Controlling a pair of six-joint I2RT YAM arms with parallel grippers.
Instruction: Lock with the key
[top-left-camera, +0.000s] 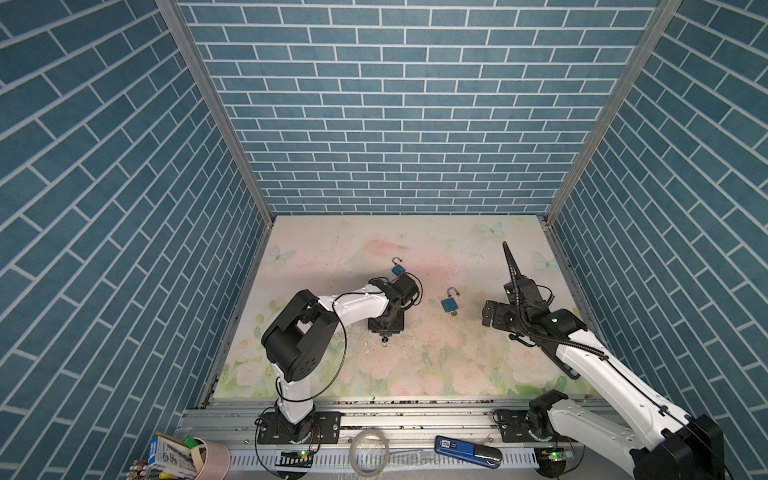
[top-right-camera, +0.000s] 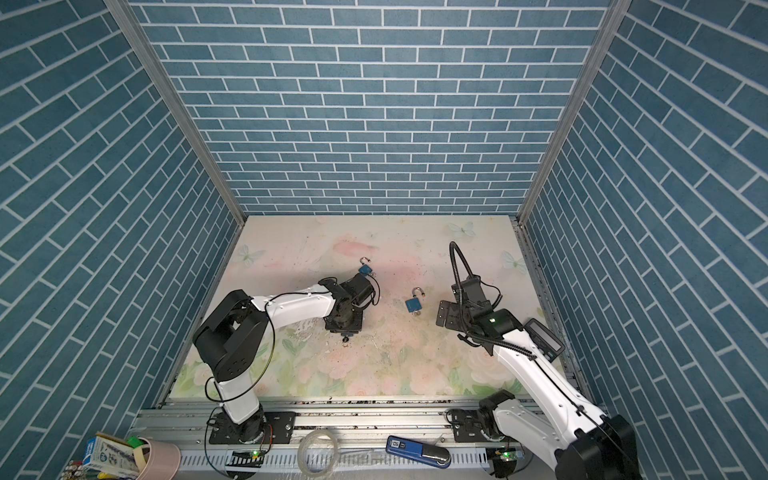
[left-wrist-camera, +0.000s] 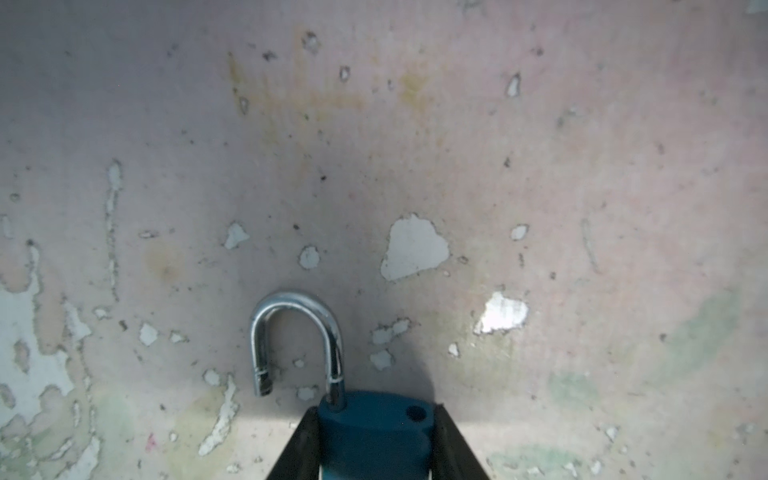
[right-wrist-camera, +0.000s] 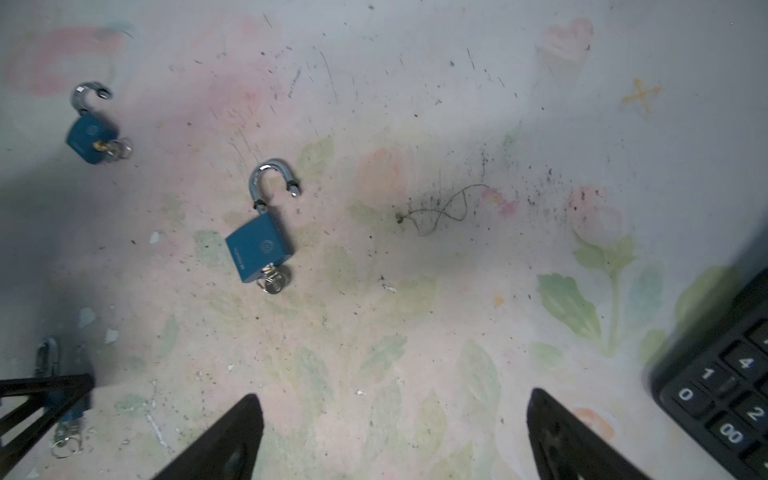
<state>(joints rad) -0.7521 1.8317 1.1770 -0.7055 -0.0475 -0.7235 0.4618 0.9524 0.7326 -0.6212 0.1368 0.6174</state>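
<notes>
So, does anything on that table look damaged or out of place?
Yes. The floral mat is badly worn: its print has flaked off in white patches, and a stray thread lies among dark specks. A calculator near the mat's right edge has no obvious use here.

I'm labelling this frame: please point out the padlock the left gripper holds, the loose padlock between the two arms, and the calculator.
Held padlock (left-wrist-camera: 374, 440), left wrist view, blue body.
Loose padlock (right-wrist-camera: 257, 251), right wrist view, blue body.
Calculator (right-wrist-camera: 723, 390), right wrist view, keypad.
</notes>
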